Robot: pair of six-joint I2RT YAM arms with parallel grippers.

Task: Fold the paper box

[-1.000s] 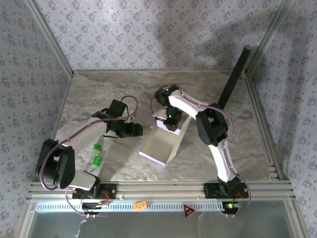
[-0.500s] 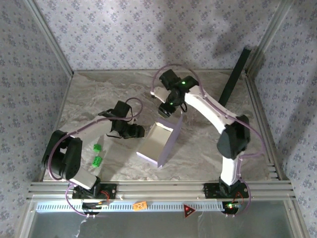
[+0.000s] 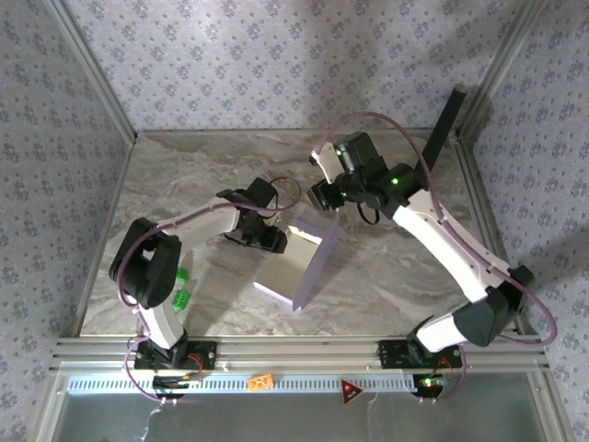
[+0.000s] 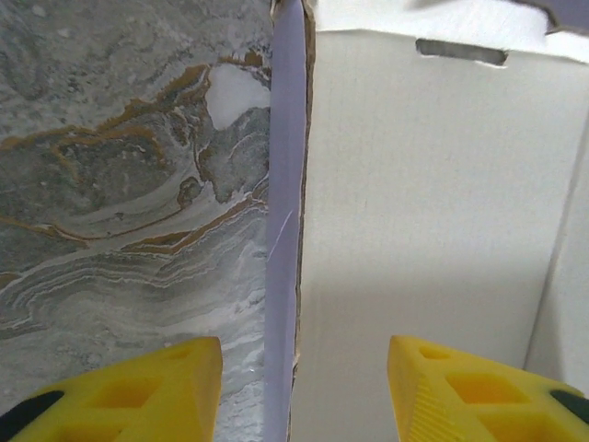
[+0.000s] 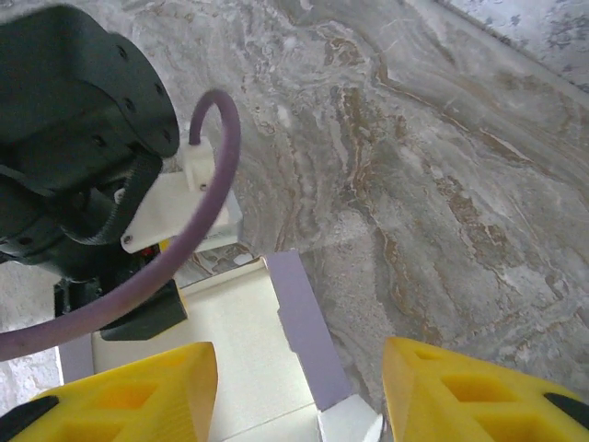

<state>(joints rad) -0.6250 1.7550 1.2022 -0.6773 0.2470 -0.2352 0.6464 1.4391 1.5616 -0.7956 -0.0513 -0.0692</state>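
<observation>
Well, nearest to me on the left of the marble table lie two small green blocks, close together and apart from the box. To their right, about mid-table, the paper box stands half formed, with its beige inside facing up and lavender walls raised along its right and near sides. At its far left edge my left pincer is spread: one yellow finger is outside an upright lavender wall and the other is inside over the beige floor, and neither presses the card. A little farther and to the right, my right pincer hovers over the box's far end, spread wide and pinching nothing, with the box's far corner below it. In the far right corner a long black panel leans against the frame
</observation>
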